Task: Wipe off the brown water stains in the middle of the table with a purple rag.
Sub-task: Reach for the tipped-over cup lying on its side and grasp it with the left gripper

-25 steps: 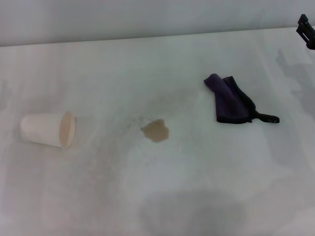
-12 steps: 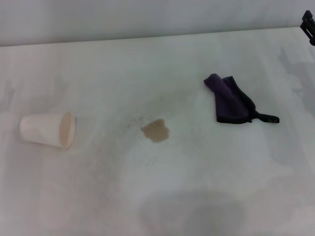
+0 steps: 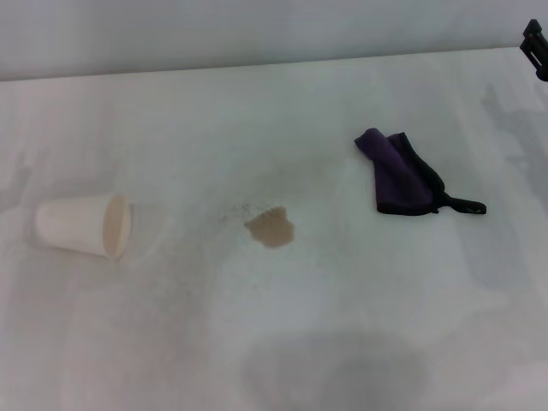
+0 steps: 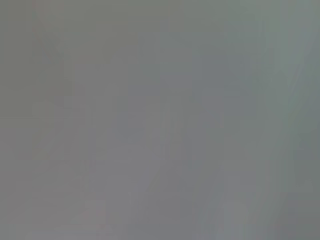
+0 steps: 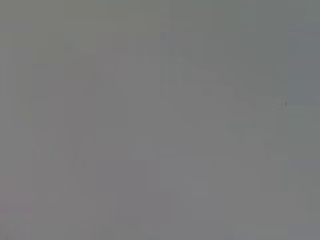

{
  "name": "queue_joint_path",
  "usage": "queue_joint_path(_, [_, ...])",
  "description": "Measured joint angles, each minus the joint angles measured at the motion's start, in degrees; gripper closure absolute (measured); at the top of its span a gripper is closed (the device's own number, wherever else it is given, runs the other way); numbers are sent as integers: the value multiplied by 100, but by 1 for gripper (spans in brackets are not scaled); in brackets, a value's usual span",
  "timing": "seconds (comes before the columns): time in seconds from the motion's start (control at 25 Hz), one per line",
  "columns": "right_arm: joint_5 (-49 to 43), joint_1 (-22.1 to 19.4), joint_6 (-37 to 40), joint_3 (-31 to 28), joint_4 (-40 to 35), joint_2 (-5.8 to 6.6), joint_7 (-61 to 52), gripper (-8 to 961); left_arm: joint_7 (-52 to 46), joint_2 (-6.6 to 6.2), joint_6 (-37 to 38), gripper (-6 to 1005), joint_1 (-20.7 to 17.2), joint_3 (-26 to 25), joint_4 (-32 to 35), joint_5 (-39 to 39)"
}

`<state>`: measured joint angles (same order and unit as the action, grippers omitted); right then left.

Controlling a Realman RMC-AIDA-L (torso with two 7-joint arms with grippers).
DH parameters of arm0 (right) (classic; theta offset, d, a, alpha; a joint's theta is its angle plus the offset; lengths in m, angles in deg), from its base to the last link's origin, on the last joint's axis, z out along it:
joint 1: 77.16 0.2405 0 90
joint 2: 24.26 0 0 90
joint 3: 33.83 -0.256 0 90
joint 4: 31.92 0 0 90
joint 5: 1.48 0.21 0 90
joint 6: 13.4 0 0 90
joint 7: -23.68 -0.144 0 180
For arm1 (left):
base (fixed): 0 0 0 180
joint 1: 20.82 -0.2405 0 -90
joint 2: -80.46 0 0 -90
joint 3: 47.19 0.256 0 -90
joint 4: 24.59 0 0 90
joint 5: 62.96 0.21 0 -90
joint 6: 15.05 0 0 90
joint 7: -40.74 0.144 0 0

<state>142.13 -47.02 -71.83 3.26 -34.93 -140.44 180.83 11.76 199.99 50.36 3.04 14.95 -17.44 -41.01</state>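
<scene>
The brown water stains are a small tan blotch near the middle of the white table, with faint dark specks to its left. The purple rag lies crumpled to the right of the stain, its black loop tab pointing right. Only a dark tip of my right gripper shows at the top right edge of the head view, well away from the rag. My left gripper is out of view. Both wrist views show only plain grey.
A white paper cup lies on its side at the left, mouth toward the stain. A large grey shadow patch lies on the table near the front edge. The table's far edge meets a grey wall.
The right gripper tip has shifted slightly up and right toward the frame's edge. The rag, the stain and the cup have not moved.
</scene>
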Motion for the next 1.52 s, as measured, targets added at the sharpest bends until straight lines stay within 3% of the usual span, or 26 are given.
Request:
queue_joint_path(0.16, [0, -34, -163, 0, 81, -1, -23, 84, -628, -79, -57, 127, 47, 115, 194, 150])
queue_joint_path(0.24, [-1, -56, -267, 1, 112, -1, -81, 84, -1381, -222, -214, 127, 58, 270, 494, 443])
queue_joint_path(0.32, [0, -65, -358, 0, 149, -1, -154, 84, -2330, -465, -469, 127, 51, 461, 925, 983])
queue_joint_path(0.36, [0, -61, -363, 1, 165, -1, -162, 84, -3006, -646, -619, 127, 46, 553, 1237, 1463])
queue_joint_path(0.4, [0, -53, -366, 0, 183, -1, -165, 84, -3154, -690, -648, 127, 47, 564, 1311, 1579])
queue_joint_path(0.56, [0, -13, -366, 0, 235, -1, -167, 84, -4613, -1068, -724, 129, 53, 593, 2084, 3001])
queue_joint_path(0.68, [0, 22, -366, 1, 235, -1, -168, 84, -6104, -1317, -638, 130, 54, 577, 3015, 4642])
queue_joint_path(0.84, [0, 77, -340, 0, 241, -1, -174, 84, -7203, -1521, -309, 131, 20, 456, 4046, 6314])
queue_joint_path(1.12, [0, 104, -356, 0, 275, -1, -390, 84, -7537, -1526, 1310, 133, -46, -649, 5510, 8476])
queue_joint_path(1.16, [0, 107, -357, 0, 273, -1, -441, 84, -7537, -1526, 1310, 134, -46, -649, 5510, 8476])
queue_joint_path(1.28, [0, 110, -360, 1, 267, -1, -559, 85, -7481, -1496, 2214, 180, -30, -887, 6750, 9858])
queue_joint_path(1.36, [0, 110, -361, 1, 276, -1, -587, 85, -7454, -1459, 2268, 226, -62, -904, 6971, 9981])
queue_joint_path(1.52, [0, 112, -363, 0, 315, -1, -602, 85, -7316, -1349, 2630, 223, -147, -892, 7809, 10332])
